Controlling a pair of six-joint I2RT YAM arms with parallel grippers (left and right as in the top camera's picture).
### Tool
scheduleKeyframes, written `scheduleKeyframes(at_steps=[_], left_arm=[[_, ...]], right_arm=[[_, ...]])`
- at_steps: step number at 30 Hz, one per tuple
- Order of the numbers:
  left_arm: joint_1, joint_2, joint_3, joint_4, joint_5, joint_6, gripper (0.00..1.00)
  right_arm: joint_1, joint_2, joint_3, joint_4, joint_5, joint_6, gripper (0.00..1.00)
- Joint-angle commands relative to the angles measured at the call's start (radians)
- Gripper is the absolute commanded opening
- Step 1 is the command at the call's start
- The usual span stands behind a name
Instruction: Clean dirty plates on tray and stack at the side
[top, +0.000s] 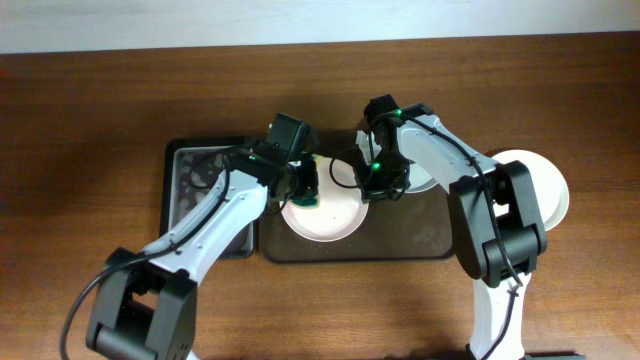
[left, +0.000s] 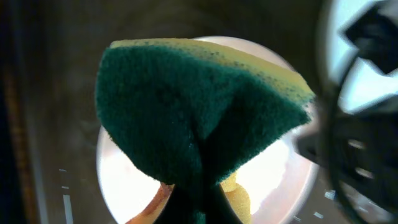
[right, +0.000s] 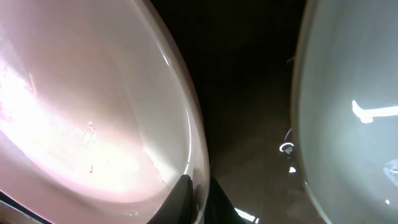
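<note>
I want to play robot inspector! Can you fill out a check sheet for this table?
Surface: brown wooden table.
Job's things: middle plate on brown tray; second plate beside it, partly under right arm; side plate off the tray.
Also on table: black tray at left.
Grippers: left gripper pinches green-yellow sponge over middle plate; right gripper grips that plate's rim.
Cables: black cable along each arm.
Surroundings: pale strip beyond table's far edge.
</note>
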Motion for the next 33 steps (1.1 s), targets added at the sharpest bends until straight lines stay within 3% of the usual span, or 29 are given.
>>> scheduleKeyframes(at_steps=[1, 3, 6, 9, 14, 19, 21, 22, 23, 24, 27, 28, 30, 33], left_arm=[[0.001, -0.004, -0.014, -0.004, 0.093, -0.172, 0.00], [-0.018, 0.022, -0.061, 0.046, 0.117, -0.285, 0.00], [-0.075, 0.101, -0.090, 0.187, 0.206, -0.293, 0.00], [-0.112, 0.170, -0.090, 0.209, 0.185, -0.293, 0.00], [-0.107, 0.161, -0.090, 0.056, -0.264, -0.284, 0.00], [-0.093, 0.080, -0.081, 0.059, -0.402, -0.126, 0.00], [-0.078, 0.038, -0.052, 0.055, -0.365, 0.018, 0.00], [-0.068, -0.016, -0.031, 0.047, -0.275, 0.095, 0.00], [-0.060, -0.076, -0.026, 0.041, -0.212, 0.132, 0.00], [-0.047, -0.110, -0.026, 0.008, -0.211, 0.132, 0.00], [0.065, -0.146, -0.026, -0.147, -0.210, 0.154, 0.00], [0.138, -0.145, -0.026, -0.188, -0.190, 0.221, 0.00], [0.213, -0.143, -0.028, -0.207, -0.162, 0.290, 0.00], [0.311, -0.137, -0.083, -0.195, -0.153, 0.297, 0.00]], right_arm=[[0.002, 0.009, -0.005, -0.004, 0.019, -0.003, 0.09], [0.002, 0.009, -0.005, -0.004, 0.019, -0.003, 0.09], [0.002, 0.009, -0.005, -0.008, 0.019, -0.003, 0.09], [0.002, 0.009, -0.005, -0.008, 0.019, -0.003, 0.09], [0.002, 0.009, -0.005, -0.015, 0.019, -0.003, 0.09], [0.002, 0.009, -0.005, -0.016, 0.020, -0.003, 0.09], [0.002, 0.009, -0.005, -0.016, 0.020, -0.003, 0.09], [0.002, 0.009, -0.005, -0.015, 0.019, -0.003, 0.09], [0.002, 0.009, -0.005, -0.015, 0.019, -0.003, 0.25], [0.002, 0.009, -0.005, -0.015, 0.019, -0.003, 0.26], [0.002, 0.009, -0.005, -0.011, 0.019, -0.003, 0.25], [0.002, 0.009, -0.005, -0.008, 0.019, -0.003, 0.21], [0.002, 0.009, -0.005, -0.008, 0.019, -0.003, 0.10], [0.002, 0.009, -0.005, -0.013, 0.019, -0.003, 0.07]])
